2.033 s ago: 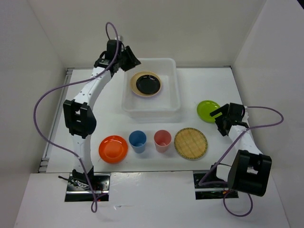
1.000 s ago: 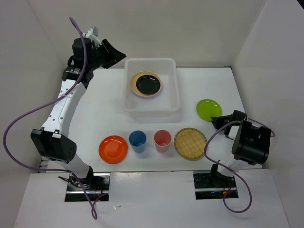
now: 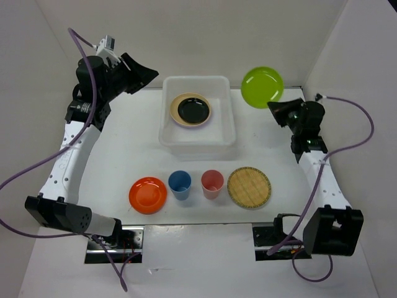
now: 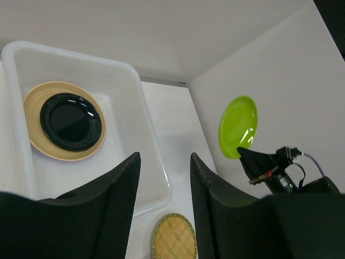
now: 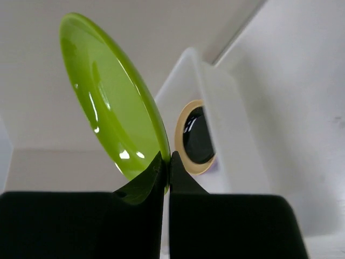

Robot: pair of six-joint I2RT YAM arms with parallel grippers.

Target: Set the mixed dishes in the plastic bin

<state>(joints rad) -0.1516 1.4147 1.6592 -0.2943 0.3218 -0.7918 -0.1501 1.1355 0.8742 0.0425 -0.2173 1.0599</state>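
Up at the far left, the left gripper [image 3: 144,73] hangs high, its 2 fingers [image 4: 116,199] spread apart and empty. Beside it the white translucent rectangular plastic bin [image 3: 197,79] holds a round black plate [image 3: 193,110] on a pale yellow plate [image 3: 175,107]. Nearer the arm bases, 4 pieces line the white table [image 3: 124,143]: round orange plate [image 3: 147,194], blue cup [image 3: 180,184], pink-red cup [image 3: 212,183] and woven tan disc [image 3: 249,187]. On the right, the right gripper [image 5: 166,159] pinches the rim of a round lime green plate [image 3: 262,87], tilted in mid-air beyond the bin's far right corner.

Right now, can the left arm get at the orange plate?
Probably yes: the left gripper is open and empty, and the orange plate lies bare on its side, with only the blue cup beside it.
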